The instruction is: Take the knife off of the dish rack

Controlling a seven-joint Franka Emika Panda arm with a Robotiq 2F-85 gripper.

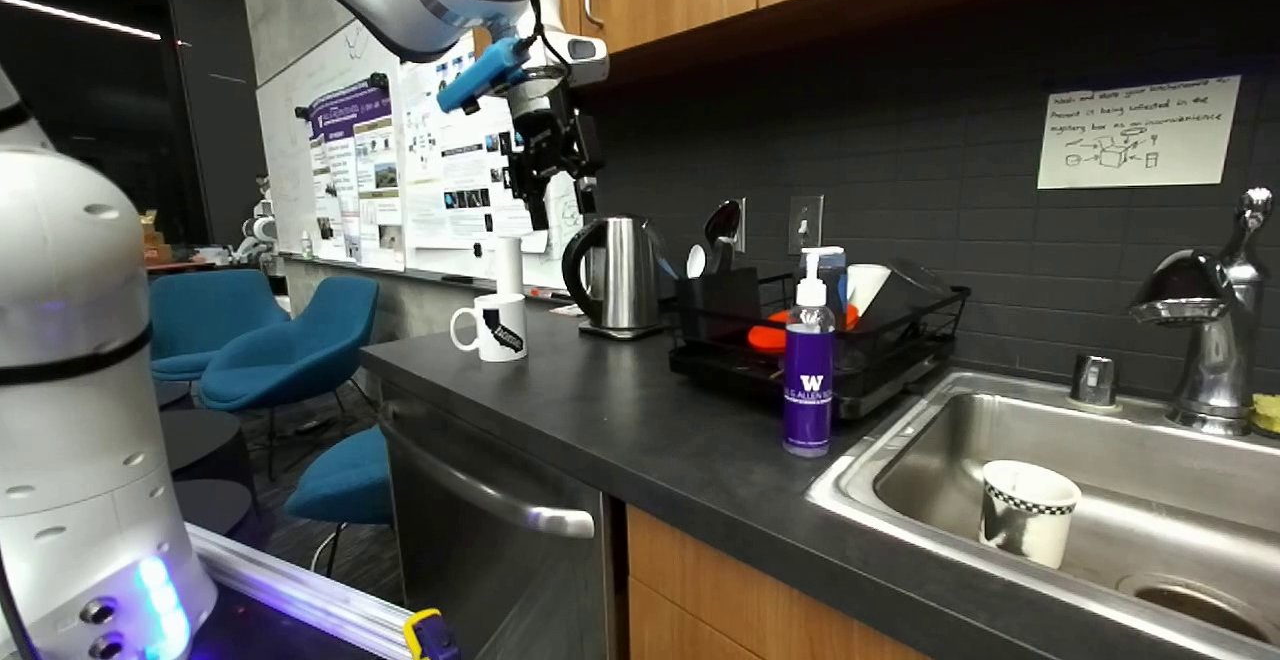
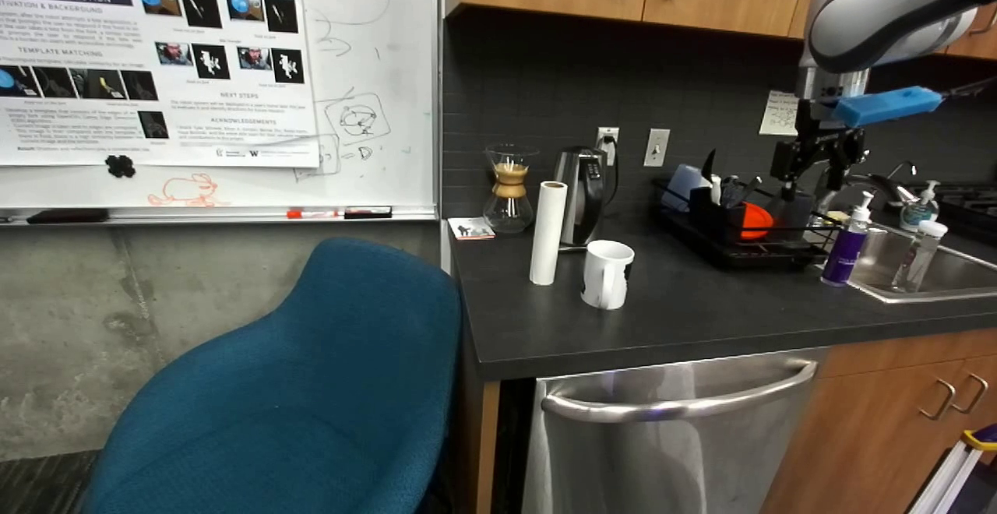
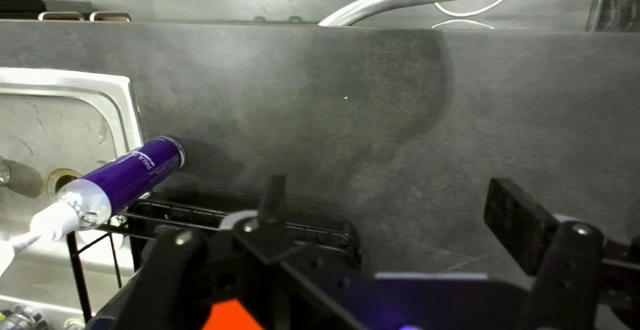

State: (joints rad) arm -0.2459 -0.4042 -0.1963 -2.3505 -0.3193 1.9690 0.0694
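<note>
I have the gripper (image 3: 390,210) hanging above the dish rack (image 1: 720,365) with its two fingers spread wide apart, and through the gap my wrist view shows the dark counter (image 3: 400,135) alongside the rack. What may be the knife (image 2: 708,163) is a slim dark shape standing upright out of the utensil cup (image 2: 705,214) at one end of the dish rack; from this feed I can't rule out a spoon seen edge-on. An orange-red item (image 2: 755,220) sits inside the dish rack too. Beyond the cup end of the dish rack I see the steel kettle (image 1: 625,275), and farther from the rack a white mug (image 1: 500,325). Past the opposite end lies the sink (image 1: 845,480). In both exterior views a purple pump bottle (image 1: 808,380) stands upright in front of the dish rack, near its sink-end corner.
</note>
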